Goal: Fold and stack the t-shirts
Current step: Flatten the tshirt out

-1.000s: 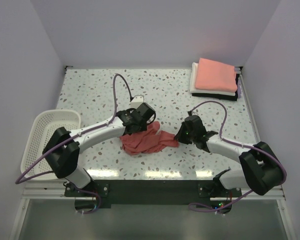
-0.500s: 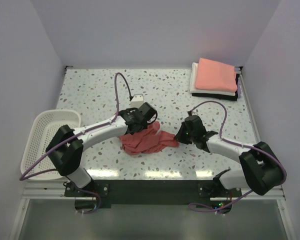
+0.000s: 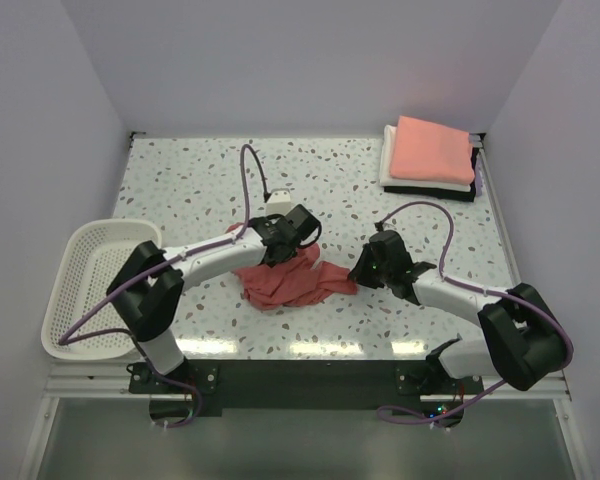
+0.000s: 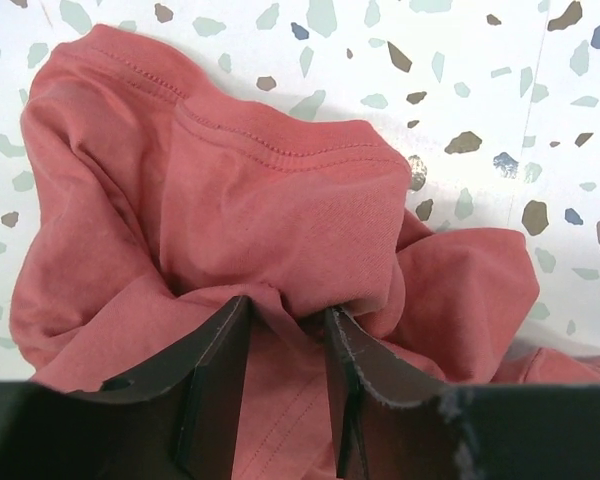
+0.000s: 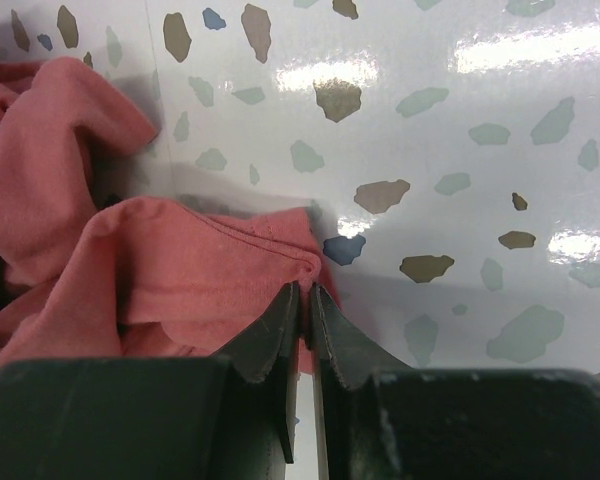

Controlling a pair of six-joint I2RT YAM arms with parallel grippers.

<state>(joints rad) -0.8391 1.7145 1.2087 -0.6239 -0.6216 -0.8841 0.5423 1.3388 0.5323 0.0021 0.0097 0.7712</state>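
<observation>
The speckled table (image 3: 180,180) carries the crumpled brick-red t-shirt (image 3: 290,285) near its centre. A stack of 3 folded t-shirts (image 3: 430,158) sits at the far right corner. The left gripper (image 4: 288,312) is closing on a bunched fold of the red shirt; the right gripper (image 5: 305,298) pinches its right hem.

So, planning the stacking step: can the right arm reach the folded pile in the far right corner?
Probably yes: bare table lies between the right gripper and the folded pile, on its own side. But its jaws are shut on an edge of the brick-red shirt, which would drag along.
</observation>
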